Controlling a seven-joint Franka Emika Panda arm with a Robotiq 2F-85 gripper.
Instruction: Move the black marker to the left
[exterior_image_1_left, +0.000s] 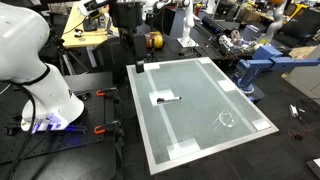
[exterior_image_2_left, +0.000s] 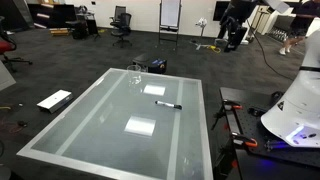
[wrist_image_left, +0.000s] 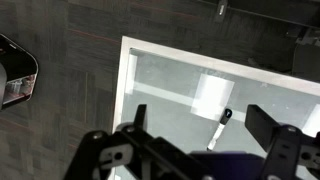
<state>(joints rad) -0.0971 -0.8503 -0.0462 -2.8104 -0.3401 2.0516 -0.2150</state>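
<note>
The black marker (exterior_image_2_left: 168, 105) lies on the counter (exterior_image_2_left: 100, 125), seemingly touching a white patch (wrist_image_left: 210, 95), toward one long edge. The claw (wrist_image_left: 198, 115) hangs above, fingers spread apart.

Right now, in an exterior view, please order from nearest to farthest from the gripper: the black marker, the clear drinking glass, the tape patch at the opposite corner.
From the gripper, above a corner of the table:
1. black marker, near the middle.
2. clear drinking glass, beyond the marker.
3. tape patch, at the opposite corner.
</note>
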